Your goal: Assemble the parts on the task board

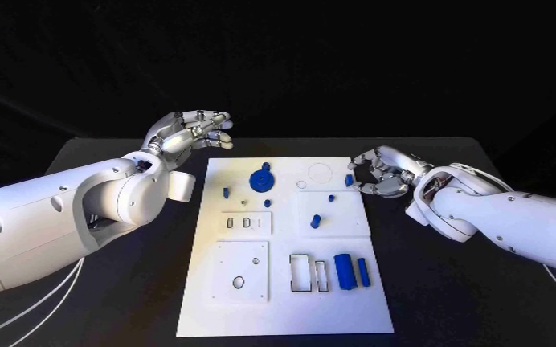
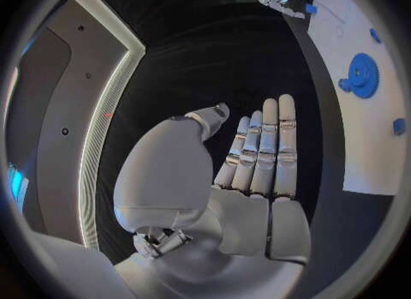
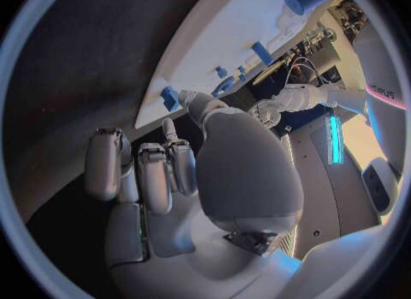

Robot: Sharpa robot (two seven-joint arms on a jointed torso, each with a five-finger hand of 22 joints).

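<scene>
The white task board lies in the middle of the black table. A blue gear stands near its far end, with several small blue parts around it. Two blue blocks lie nearer the front right. My left hand hovers off the board's far left corner with fingers straight and nothing in it. My right hand sits at the board's far right edge, fingers curled. Its thumb tip is right beside a small blue part. Whether it grips that part is unclear.
Recessed outlines mark the board: square plates at the front left and rectangular slots beside the blue blocks. Bare black table runs along both sides of the board. The gear also shows in the left wrist view.
</scene>
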